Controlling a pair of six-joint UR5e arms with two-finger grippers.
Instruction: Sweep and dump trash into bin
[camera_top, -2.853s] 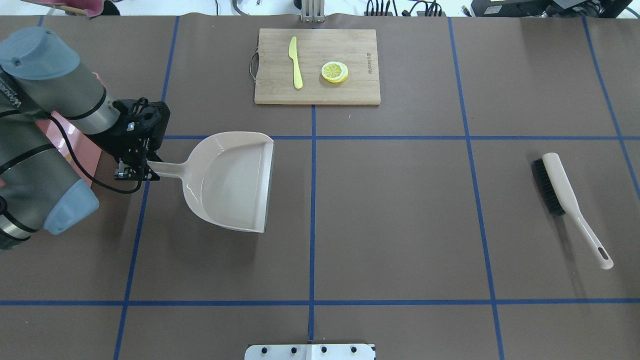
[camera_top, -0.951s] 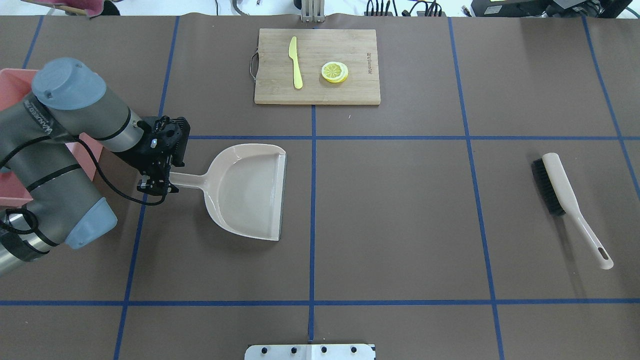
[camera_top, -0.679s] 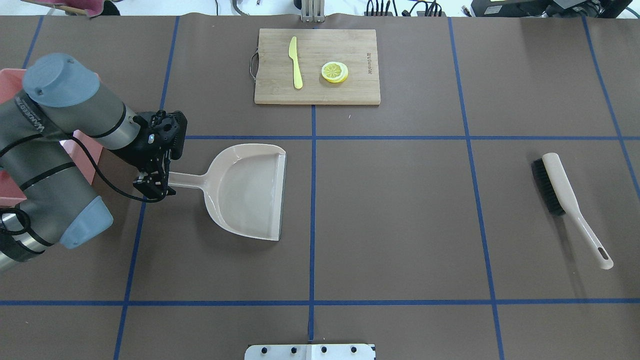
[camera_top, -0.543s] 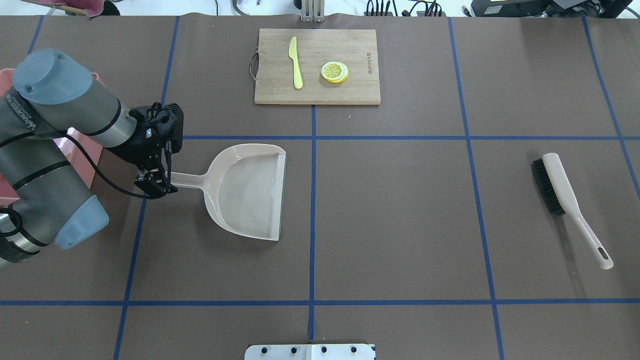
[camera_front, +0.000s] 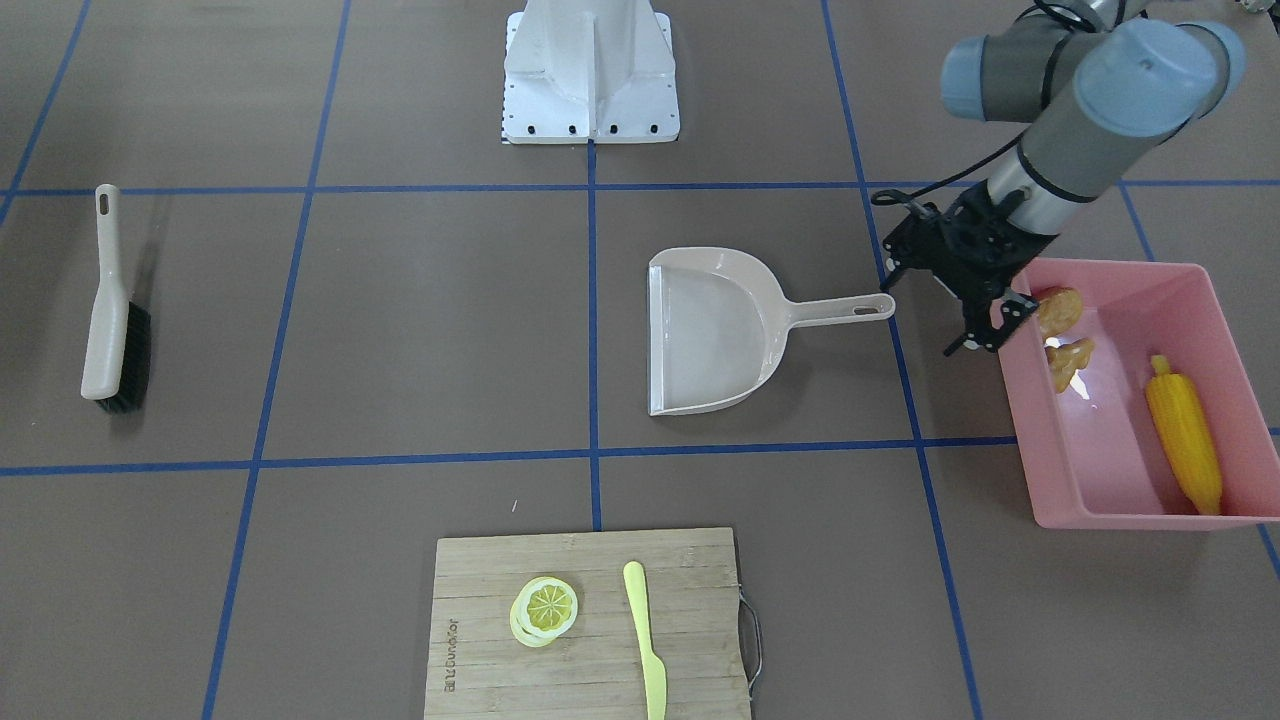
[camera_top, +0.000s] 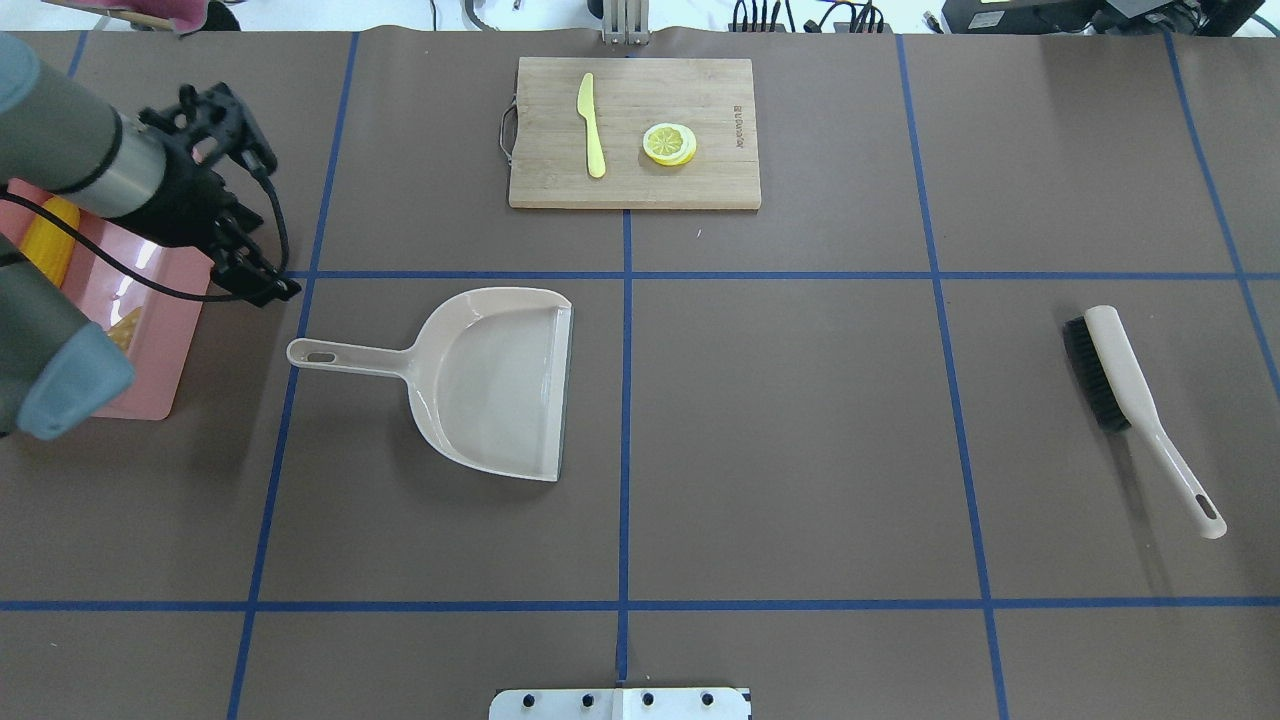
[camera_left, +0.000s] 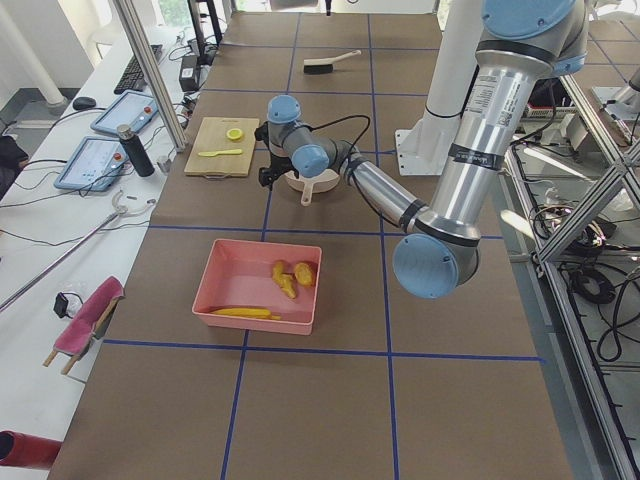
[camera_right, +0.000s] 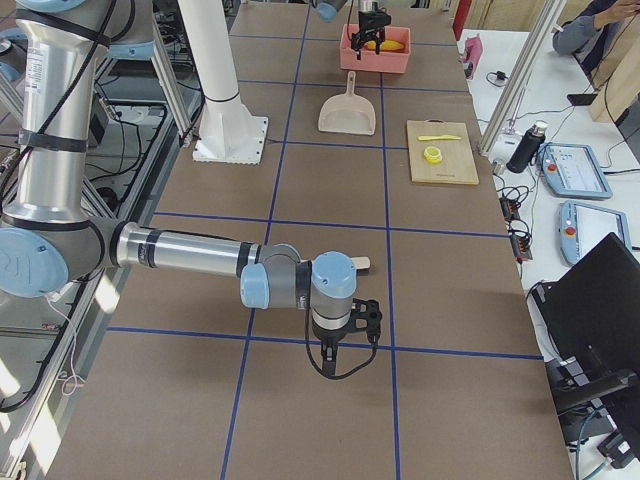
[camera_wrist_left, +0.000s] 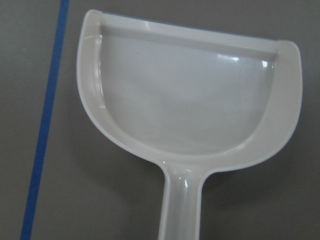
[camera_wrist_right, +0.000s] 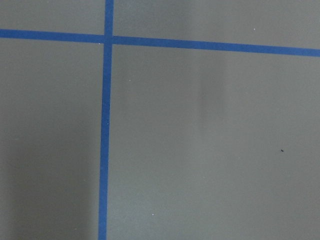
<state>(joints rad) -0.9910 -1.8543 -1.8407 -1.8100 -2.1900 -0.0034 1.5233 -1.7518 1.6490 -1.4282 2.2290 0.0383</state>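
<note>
One tool, the left gripper (camera_front: 988, 328), hangs spread and empty at the right of the front view, just beside the bin's near rim. It is apart from the dustpan (camera_front: 710, 335), which lies empty at centre. Corn (camera_front: 1185, 440), potato (camera_front: 1058, 308) and ginger (camera_front: 1068, 358) all lie inside the bin (camera_front: 1120, 512), so sweeping and dumping look done. The right gripper (camera_right: 345, 350) is spread too.

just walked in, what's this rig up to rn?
The sweep-and-dump job looks finished. The yellow corn cob, round brown potato and knobbly tan ginger root all lie in the large pink rectangular plastic tub. The beige long-handled plastic dustpan sits empty and flat on the table. The left gripper hangs open near its handle, holding nothing. The beige brush with black bristles lies on the robot's right side.
</note>
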